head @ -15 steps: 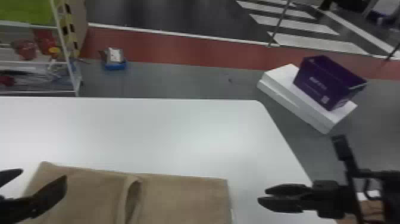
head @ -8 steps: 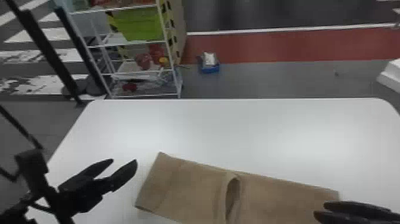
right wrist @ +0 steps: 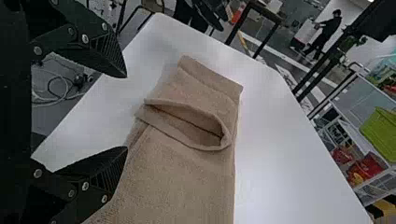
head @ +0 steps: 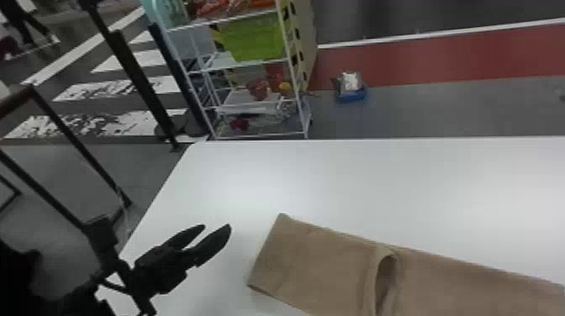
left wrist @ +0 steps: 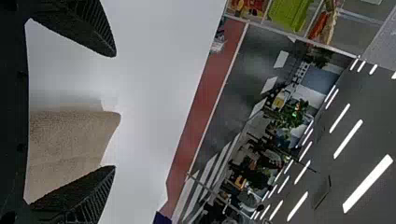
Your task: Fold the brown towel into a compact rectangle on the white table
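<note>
Brown towel (head: 319,260): we find its near side cut off by the head view's bottom edge.
Towel fold opening (head: 384,279): near end cut off there too; its shadowed depth we cannot read.
White table (head: 357,185): right side cut off by the head view's right edge.
Left gripper (head: 217,227): in its wrist view, one finger hides part of the towel from us.
Red shelf items (head: 257,89): too blurred for us to identify.
Blue tray (head: 352,97): contents blurred.
Purple object (left wrist: 163,218): mostly cut off by the bottom edge; we cannot tell its kind.
</note>
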Robot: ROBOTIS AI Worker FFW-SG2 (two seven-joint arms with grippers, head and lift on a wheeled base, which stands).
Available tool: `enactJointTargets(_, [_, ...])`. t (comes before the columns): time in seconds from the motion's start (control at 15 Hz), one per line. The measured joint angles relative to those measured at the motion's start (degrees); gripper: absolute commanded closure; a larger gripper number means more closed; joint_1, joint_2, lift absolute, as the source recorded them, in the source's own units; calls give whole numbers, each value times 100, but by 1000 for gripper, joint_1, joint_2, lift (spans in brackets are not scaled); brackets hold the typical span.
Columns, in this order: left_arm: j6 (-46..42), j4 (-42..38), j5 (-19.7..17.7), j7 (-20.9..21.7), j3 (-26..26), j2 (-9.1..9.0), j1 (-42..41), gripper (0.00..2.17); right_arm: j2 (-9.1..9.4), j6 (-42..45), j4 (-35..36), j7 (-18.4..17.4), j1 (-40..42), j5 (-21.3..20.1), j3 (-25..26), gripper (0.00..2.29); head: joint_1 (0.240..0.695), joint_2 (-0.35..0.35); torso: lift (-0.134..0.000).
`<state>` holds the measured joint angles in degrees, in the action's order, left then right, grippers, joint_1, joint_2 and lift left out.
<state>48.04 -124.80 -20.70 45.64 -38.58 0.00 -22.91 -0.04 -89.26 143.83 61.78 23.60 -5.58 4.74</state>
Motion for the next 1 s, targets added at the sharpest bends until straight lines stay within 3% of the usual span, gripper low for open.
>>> enactJointTargets(0.27, [-9, 221, 19, 136, -49, 0, 67, 16, 4, 0, -214, -788, -509, -206, -545, 394, 695, 350, -124])
enactJointTargets(0.53, [-10, 271, 22, 263, -85, 0, 98, 16, 4, 0, -940, -1190, -977, -574, -1050, 394, 695, 350, -124])
enactJointTargets(1.0, [-29, 357, 31, 349, -93, 0, 103, 22, 4, 0, -1466, -1519, -1398, -471, -1321, 397, 695, 350, -124])
